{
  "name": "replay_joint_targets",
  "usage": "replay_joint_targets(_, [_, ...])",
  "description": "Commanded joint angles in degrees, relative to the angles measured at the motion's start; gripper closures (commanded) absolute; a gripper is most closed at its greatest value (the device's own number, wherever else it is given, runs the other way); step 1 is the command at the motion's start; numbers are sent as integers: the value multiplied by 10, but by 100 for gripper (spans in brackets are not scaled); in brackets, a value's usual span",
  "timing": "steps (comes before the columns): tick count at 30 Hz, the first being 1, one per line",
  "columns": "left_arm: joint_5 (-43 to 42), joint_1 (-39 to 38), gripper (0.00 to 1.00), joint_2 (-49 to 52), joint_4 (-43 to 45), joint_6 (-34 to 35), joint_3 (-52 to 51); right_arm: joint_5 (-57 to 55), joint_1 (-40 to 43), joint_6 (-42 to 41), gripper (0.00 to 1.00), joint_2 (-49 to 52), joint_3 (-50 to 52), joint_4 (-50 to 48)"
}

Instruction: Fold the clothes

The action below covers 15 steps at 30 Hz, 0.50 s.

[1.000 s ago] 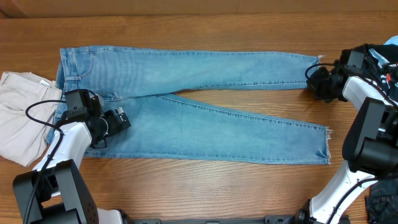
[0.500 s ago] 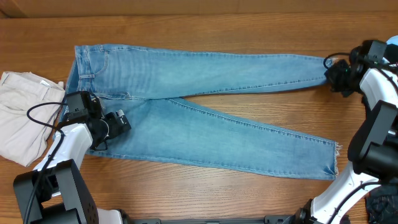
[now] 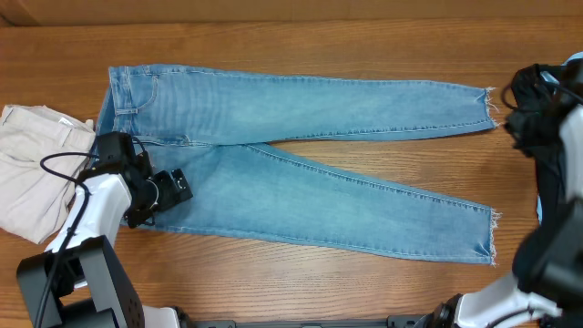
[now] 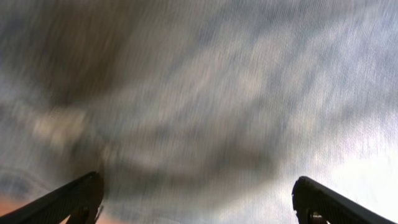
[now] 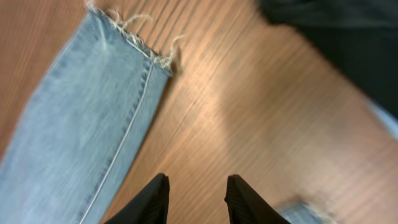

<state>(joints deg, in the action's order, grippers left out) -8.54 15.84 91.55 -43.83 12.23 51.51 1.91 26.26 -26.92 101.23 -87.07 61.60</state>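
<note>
— What is taking up most of the bench (image 3: 301,36)?

— The jeans (image 3: 273,109). They are lying flat on the wood with the waistband pointing left. Both legs are running off to the right and spreading apart in a narrow V.

— And that pale heap?

— The cream trousers (image 3: 32,169) are sitting crumpled at the left edge, just beside the waistband.

— What is the left arm (image 3: 100,205) doing?

— It is reaching in from the near left corner and hanging over the hip of the jeans, close to the denim's near edge. The left jaws are standing wide open. In the wrist view the fingers (image 4: 68,199) are showing in opposite bottom corners with only blurred denim between them. They are gripping nothing, and I cannot tell whether they are touching the cloth.

— And the right arm (image 3: 557,219)?

— It is standing at the far right, with its head hanging just past the end of the far leg. The right jaws are standing partly open. The two fingers (image 5: 149,199) are leaving a narrow gap with bare wood showing through it, so they are holding nothing.

— How are the leg ends looking?

— The far leg's frayed hem (image 5: 134,37) is lying flat, apart from those fingers. The near leg's hem (image 3: 490,239) is trailing threads beside the right arm. A dark shape is showing at the top of the right wrist view, too blurred to name.
</note>
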Motion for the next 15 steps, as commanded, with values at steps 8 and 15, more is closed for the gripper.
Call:
replay_joint_targets(8, [80, 60, 0, -103, -103, 102, 32, -16, 6, 3, 65, -130, 18, 138])
replay_joint_targets(15, [117, 167, 0, -168, -85, 134, -17, 3, 6, 3, 65, -214, 120, 117])
